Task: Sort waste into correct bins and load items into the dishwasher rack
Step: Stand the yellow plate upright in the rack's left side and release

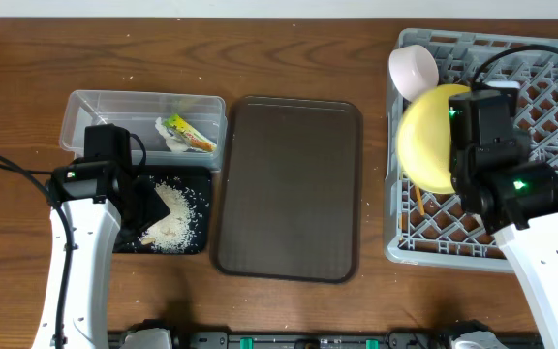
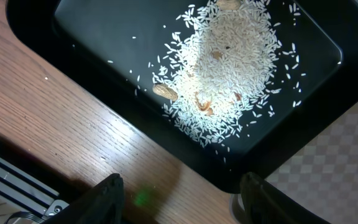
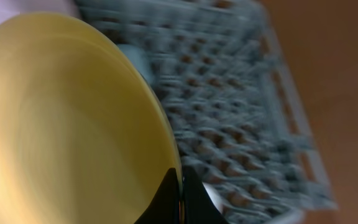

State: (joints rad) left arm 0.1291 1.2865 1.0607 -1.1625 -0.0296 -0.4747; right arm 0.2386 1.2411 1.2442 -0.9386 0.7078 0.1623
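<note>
Sorting apparently done: crumpled green-yellow-orange snack wrapper [image 1: 187, 134] in clear plastic rectangular tub [image 1: 95, 107], white rice-like crumbs [image 2: 222, 68] heaped in shallow black rectangular tray [image 2: 73, 37], left gripper [image 2: 182, 196] poised above, pointing down, fingers wide and empty. Loading unfinished: round yellow plate [image 1: 432, 136] tilted at left side of large grey lattice rack [image 1: 550, 116], rim pinched by right gripper [image 3: 180, 190], arm reaching forward.
</note>
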